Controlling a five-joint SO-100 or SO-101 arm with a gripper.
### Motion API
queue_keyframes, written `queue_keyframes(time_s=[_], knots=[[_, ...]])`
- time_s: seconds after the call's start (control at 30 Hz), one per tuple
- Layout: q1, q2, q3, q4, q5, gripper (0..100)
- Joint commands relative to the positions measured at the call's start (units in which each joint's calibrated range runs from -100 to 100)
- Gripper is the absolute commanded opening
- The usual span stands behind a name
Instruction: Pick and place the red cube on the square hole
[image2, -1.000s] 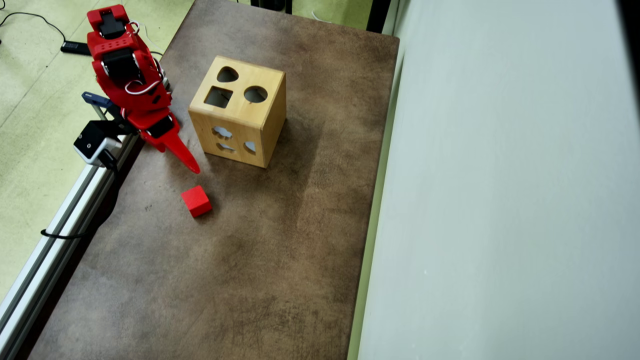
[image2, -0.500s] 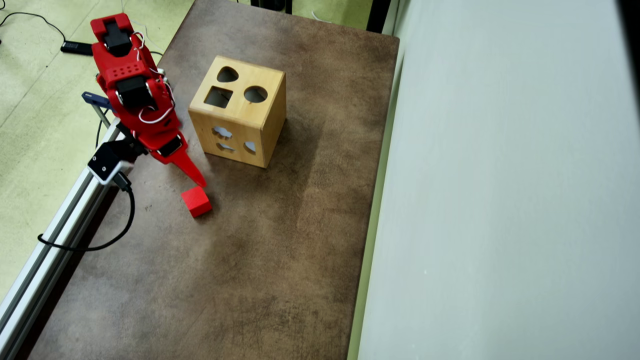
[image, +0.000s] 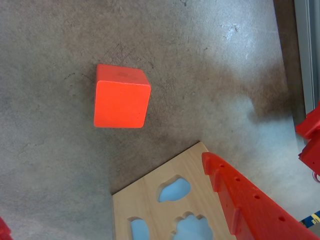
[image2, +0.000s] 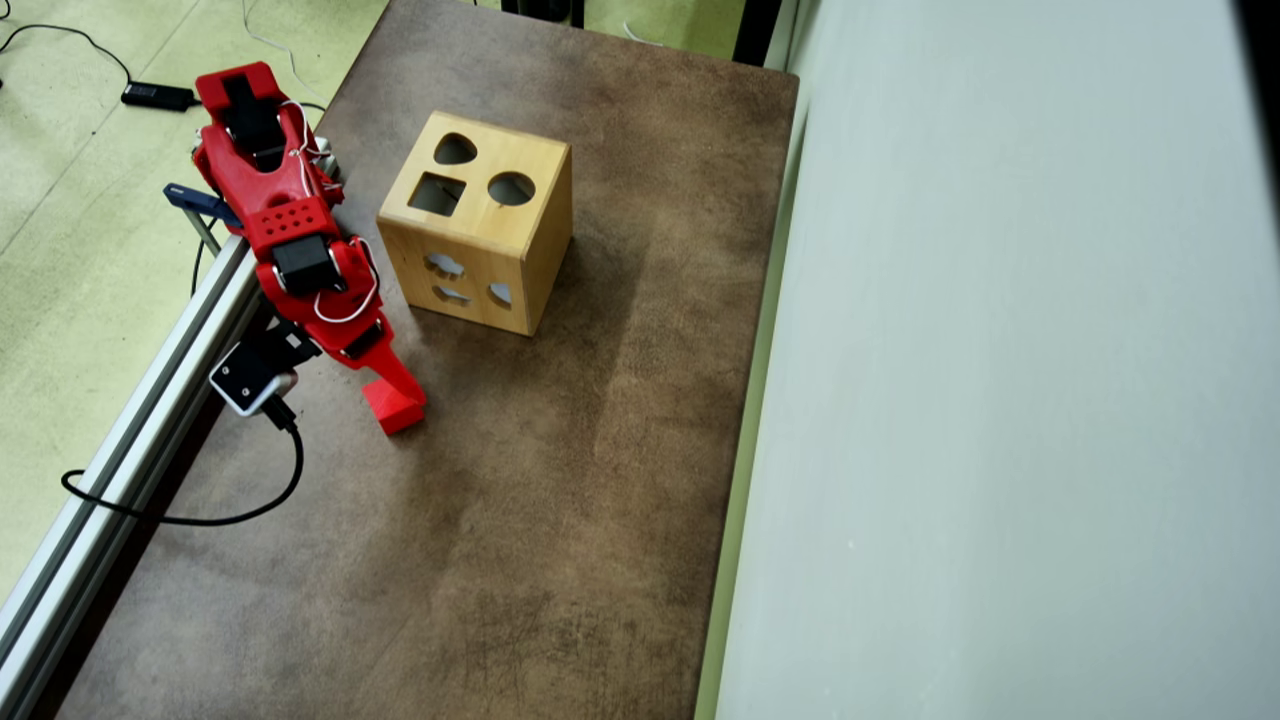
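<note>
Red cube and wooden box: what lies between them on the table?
Nothing: in the wrist view only bare brown tabletop separates the red cube from the wooden box; the overhead view agrees.

Fingers (image2: 405, 385) still above red cube (image2: 393, 412) (not touching).

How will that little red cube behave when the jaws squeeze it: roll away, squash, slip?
The red cube probably won't roll: it rests on a flat face on the table. It looks solid with crisp edges, so likely stiff. Its matte faces suggest decent grip, though it could twist if pinched off-centre.
</note>
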Motion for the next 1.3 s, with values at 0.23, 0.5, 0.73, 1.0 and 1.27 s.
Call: queue_keyframes(time_s=[0.23, 0.5, 0.73, 1.0, 1.27], knots=[[-0.5, -0.6, -1.1, -0.2, -7.7, 54], [0.3, 3.2, -1.6, -0.2, -7.7, 54], [0.3, 3.3, -1.2, -1.0, -7.9, 54], [0.4, 2.4, -1.1, -6.5, -7.7, 54], [0.4, 3.2, -1.0, -9.2, -7.7, 54]])
